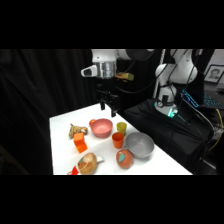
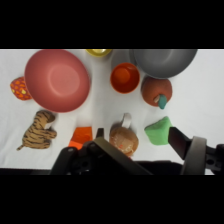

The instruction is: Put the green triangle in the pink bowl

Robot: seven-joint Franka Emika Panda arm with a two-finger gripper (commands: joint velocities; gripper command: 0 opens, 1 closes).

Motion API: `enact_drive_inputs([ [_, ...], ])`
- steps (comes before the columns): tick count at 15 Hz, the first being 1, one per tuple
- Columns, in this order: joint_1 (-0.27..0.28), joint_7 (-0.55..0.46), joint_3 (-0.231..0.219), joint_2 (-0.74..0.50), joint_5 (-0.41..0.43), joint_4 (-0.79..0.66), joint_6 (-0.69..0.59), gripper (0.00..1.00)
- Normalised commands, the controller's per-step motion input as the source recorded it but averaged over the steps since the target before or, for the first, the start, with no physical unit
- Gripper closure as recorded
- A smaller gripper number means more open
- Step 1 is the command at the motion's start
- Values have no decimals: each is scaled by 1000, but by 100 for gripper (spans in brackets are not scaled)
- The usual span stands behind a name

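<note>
Right, my arm reaches in from its base and my wrist points straight down, with my gripper [image 1: 109, 106] hanging high over the far edge of the white table [image 1: 62, 145], clear of everything on it. From the wrist view my two fingers stand wide apart, one dark finger [image 2: 179, 141] rising at the right and the other low near the middle, and nothing sits between them.

The green triangle [image 2: 159, 131] lies on the table far below my right finger, well clear of it. It is not in any bowl. The pink bowl [image 2: 57, 80] sits well off towards my left finger's side and further ahead, apart from the triangle, with nothing showing in its darker inside.

Below my fingers, ahead of me, lies a brown rounded jug [image 2: 123, 138], and just beyond it an orange cup [image 2: 125, 78]. An orange ball with a teal patch [image 2: 156, 91] sits just ahead of the triangle, with the grey bowl [image 2: 163, 61] beyond it. A toy tiger [image 2: 38, 131] lies below the pink bowl, next to an orange block [image 2: 82, 135].
</note>
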Motion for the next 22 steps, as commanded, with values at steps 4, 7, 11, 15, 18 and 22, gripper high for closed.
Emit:
enact_drive_inputs([
  [4, 100, -141, 98, 372, -214, 431, 38, 0],
  [7, 92, -119, 67, 404, -257, 459, 44, 0],
  [11, 88, -146, 80, 373, -112, 436, 29, 0],
  [15, 84, -118, 60, 371, -83, 385, 70, 0],
  [18, 59, -100, -13, 413, -173, 363, 124, 0],
  [22, 51, -104, -19, 392, -110, 374, 112, 0],
])
